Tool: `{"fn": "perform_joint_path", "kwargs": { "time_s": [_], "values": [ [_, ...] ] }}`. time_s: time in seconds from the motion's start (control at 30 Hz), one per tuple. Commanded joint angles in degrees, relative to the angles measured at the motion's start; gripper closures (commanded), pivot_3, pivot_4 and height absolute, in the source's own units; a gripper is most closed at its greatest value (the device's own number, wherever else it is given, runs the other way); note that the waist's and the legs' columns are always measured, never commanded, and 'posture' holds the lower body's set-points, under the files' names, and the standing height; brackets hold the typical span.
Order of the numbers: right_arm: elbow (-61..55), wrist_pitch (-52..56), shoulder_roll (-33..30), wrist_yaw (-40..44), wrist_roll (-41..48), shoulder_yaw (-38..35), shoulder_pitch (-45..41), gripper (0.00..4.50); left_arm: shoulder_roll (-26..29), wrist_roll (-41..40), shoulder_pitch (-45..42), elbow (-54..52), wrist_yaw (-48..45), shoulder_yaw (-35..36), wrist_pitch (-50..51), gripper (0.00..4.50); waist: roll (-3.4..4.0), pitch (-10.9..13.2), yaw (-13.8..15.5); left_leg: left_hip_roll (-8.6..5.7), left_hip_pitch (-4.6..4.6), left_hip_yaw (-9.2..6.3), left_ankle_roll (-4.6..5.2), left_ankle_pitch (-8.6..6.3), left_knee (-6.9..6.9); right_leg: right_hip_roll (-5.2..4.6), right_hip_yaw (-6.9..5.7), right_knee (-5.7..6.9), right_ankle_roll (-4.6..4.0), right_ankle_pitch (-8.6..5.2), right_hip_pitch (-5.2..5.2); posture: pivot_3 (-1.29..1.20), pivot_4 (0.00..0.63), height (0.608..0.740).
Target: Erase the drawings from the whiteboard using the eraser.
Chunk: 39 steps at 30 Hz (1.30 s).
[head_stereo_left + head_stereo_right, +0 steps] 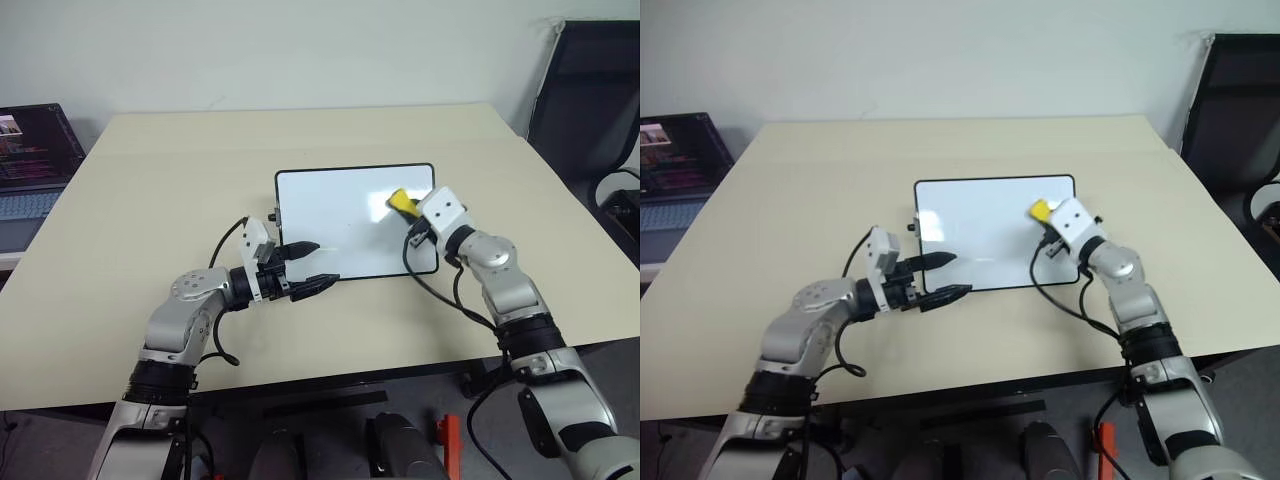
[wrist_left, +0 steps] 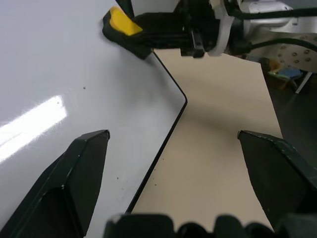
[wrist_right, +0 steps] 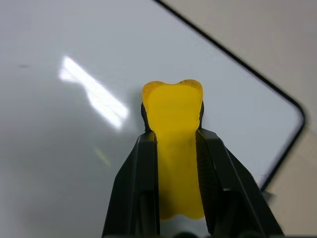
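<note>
Wiping w/ the eraser (image 1: 399,200) is the step now. Near: left claw (image 1: 312,266) released at the whiteboard (image 1: 340,225) front corner. Farther: right claw (image 3: 176,144) clenched on eraser, far right side. No marks seen; next, check & sweep.

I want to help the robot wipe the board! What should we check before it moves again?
1. Eraser held tight in the right gripper: ok.
2. Eraser over the whiteboard: ok.
3. Eraser touching the board: cannot tell.
4. Left gripper open at the board's near corner, holding nothing: ok.
5. Blue drawings left to wipe: none visible, only tiny specks: cannot tell.
</note>
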Motion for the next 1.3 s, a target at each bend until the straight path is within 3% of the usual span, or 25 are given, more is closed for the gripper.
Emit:
{"fn": "perform_joint_path", "kwargs": {
  "time_s": [0.03,0.4,0.83,1.0,1.13,1.3],
  "values": [
    [1.0,4.8,0.5,2.5,-0.5,2.2,1.8,3.82,-0.6,0.0,-1.3,-0.9,0.0,0.5,-1.2,0.00,0.00,0.0,0.0,0.00,0.00,0.00,0.00,0.00,0.00,0.00,0.00,0.00,0.00,0.00,0.00,0.00,0.150,0.740],
    [7.9,0.0,-1.9,-3.3,-1.4,-1.3,-5.6,3.82,-0.1,-0.4,0.9,-2.7,1.1,1.8,-1.0,0.00,0.00,0.0,0.4,-0.02,-0.04,-0.01,0.04,0.02,0.04,-0.02,0.01,-0.03,0.00,0.04,-0.02,0.00,0.150,0.740],
    [1.4,3.0,7.6,3.2,-2.2,8.7,-0.3,3.82,1.2,-0.7,2.7,-4.7,1.6,2.6,0.1,0.00,0.00,0.0,-0.4,0.05,-0.06,-0.01,0.03,0.02,-0.09,0.04,0.00,-0.05,-0.05,0.00,-0.08,0.00,0.150,0.740],
    [0.3,4.0,8.4,4.6,-1.9,9.8,0.2,3.82,1.4,-0.8,3.2,-5.7,2.0,2.8,0.6,0.00,0.01,0.0,0.0,0.04,-0.11,-0.04,0.03,0.02,-0.09,0.02,-0.03,-0.08,-0.05,0.00,-0.09,0.00,0.150,0.740],
    [-7.8,6.0,5.1,9.3,5.8,3.3,-0.2,3.82,2.4,-1.2,3.0,-6.7,1.7,3.4,1.3,0.00,0.12,0.2,0.6,0.02,-0.16,-0.06,0.03,0.02,-0.09,0.00,-0.05,-0.09,-0.05,0.00,-0.13,0.00,0.150,0.740],
    [-29.5,26.7,-4.6,16.3,29.5,-14.8,1.4,3.82,2.2,-4.5,-0.3,-9.8,0.8,3.6,3.9,0.00,0.36,0.4,2.3,-0.06,-1.27,-0.19,0.02,0.01,-0.06,-0.07,-0.19,-0.10,0.36,0.16,-1.02,0.00,0.150,0.740]
  ]
}}
